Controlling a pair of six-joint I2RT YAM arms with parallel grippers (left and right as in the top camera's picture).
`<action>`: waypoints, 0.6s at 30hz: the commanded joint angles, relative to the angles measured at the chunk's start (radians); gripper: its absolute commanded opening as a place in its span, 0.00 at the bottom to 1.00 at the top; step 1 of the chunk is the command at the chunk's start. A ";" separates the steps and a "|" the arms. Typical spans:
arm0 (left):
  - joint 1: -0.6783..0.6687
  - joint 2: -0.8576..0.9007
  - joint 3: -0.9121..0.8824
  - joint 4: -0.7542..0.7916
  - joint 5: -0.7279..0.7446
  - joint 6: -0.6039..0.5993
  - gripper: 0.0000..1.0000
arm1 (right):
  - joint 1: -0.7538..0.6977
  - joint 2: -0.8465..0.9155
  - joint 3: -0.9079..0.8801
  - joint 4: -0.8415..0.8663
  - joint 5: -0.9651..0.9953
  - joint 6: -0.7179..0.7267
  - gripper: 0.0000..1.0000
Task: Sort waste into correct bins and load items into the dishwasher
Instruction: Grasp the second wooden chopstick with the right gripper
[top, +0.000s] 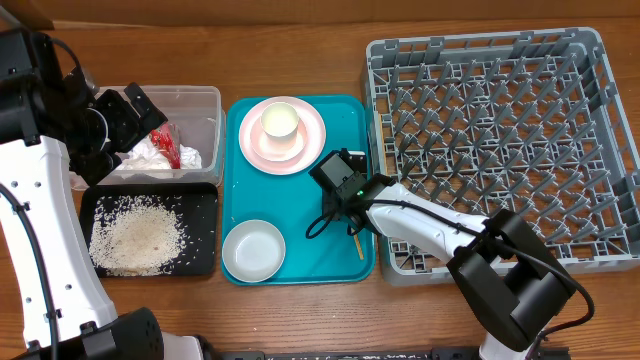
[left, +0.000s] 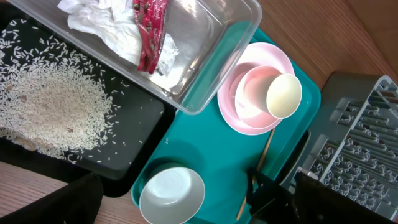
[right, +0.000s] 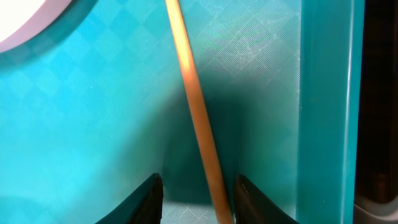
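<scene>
Right wrist view alone: right pincer released, straddling a wooden stick on the teal tray. Overhead: left pincer released, empty, above clear tub containing napkin and wrapper.

The tub sits toward the table's far left corner with the napkin and the wrapper in it, and the shallow tray lies just before it, holding the rice. Right of both lies the serving tray, with the dish rack just beside its right edge. On the serving tray the plate lies at the far end with a bowl on it and the cup in that bowl, the second bowl sits in the near left corner, and a stick lies along the right edge.
</scene>
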 joint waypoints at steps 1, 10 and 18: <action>0.004 -0.001 0.013 0.002 0.007 0.018 1.00 | -0.002 -0.023 -0.007 0.000 -0.019 0.003 0.38; 0.004 -0.001 0.013 0.002 0.007 0.018 1.00 | -0.002 -0.023 -0.007 0.022 -0.054 -0.003 0.32; 0.004 -0.001 0.013 0.002 0.007 0.018 1.00 | -0.009 -0.023 0.006 0.056 -0.056 -0.003 0.33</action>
